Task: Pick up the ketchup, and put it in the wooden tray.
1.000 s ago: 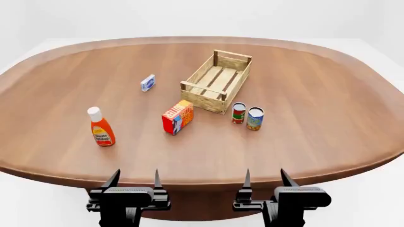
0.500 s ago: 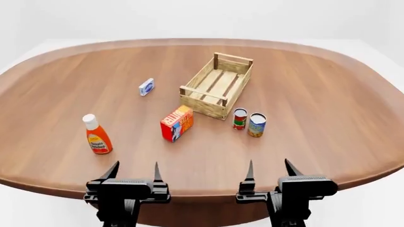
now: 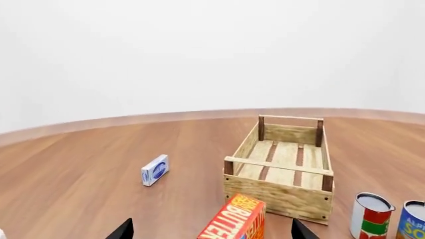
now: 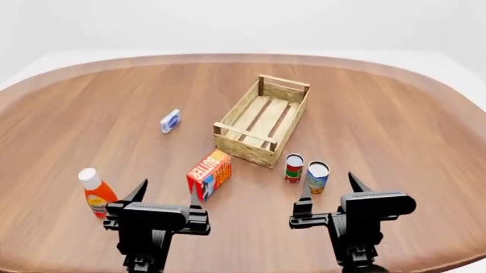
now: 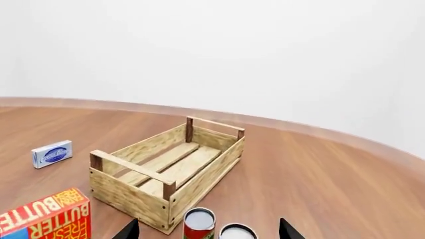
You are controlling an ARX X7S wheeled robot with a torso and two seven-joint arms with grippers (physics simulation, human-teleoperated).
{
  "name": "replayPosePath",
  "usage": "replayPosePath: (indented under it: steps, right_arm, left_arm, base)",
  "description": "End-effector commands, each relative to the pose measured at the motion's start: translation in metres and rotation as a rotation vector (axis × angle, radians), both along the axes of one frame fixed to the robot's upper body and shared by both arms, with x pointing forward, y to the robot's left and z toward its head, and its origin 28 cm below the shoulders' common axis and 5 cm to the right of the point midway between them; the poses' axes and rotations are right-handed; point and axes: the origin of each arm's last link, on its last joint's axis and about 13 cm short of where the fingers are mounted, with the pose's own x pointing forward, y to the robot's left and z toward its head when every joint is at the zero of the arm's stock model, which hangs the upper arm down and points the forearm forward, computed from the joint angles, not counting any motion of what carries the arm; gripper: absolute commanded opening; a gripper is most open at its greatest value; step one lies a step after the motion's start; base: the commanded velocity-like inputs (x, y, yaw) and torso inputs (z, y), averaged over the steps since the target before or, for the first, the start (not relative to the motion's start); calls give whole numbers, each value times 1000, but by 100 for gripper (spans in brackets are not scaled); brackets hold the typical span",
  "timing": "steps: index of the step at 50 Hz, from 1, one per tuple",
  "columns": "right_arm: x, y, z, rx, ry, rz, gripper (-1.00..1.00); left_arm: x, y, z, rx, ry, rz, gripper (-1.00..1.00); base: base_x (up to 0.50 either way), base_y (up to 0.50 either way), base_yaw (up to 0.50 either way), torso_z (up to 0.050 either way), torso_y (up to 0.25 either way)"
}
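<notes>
Ketchup (image 4: 95, 195) upright, just outside the open left tool (image 4: 164, 197).

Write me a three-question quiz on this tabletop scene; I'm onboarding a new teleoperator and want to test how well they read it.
1. True or false: the ketchup already lies in the tray.
2. Which thing stands nearest the left gripper? A) the butter box B) the small blue-and-white box C) the two cans
3. Fill in: both the left gripper and the right gripper are ____ and hold nothing.

Key: 1. False; it stands upright on the table, to the left of the left gripper. 2. A. 3. Open.
</notes>
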Motion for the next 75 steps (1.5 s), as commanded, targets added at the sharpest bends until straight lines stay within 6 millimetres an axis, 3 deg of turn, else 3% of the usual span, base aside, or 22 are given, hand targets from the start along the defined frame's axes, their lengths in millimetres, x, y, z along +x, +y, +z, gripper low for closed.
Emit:
replayPosePath:
  steps: [1,12,32,47,63,75]
  right_arm:
    - [5,-2,5,-4,-14,7,100]
    - [8,-1,9,0,-17,29,100]
    - [20,-3,12,5,-14,53,100]
    - [39,-9,26,-2,-21,52,100]
    - [55,-18,43,10,-38,89,100]
    - [59,-20,50,-21,-49,115,100]
  left_arm:
    - [0,-3,5,6,-12,-12,100]
    - [5,-2,9,5,-27,0,100]
    - [19,2,14,-17,-11,50,100]
    - [38,8,25,-3,-43,99,100]
    - [56,19,41,2,-100,91,100]
    - [61,33,46,34,-116,124,100]
  base:
    - [355,0,0,0,0]
    - [77,-11,0,0,0]
    - [0,-500,0,0,0]
    - [0,-500,0,0,0]
    - [8,-9,7,0,0]
    - [228,8,500,0,0]
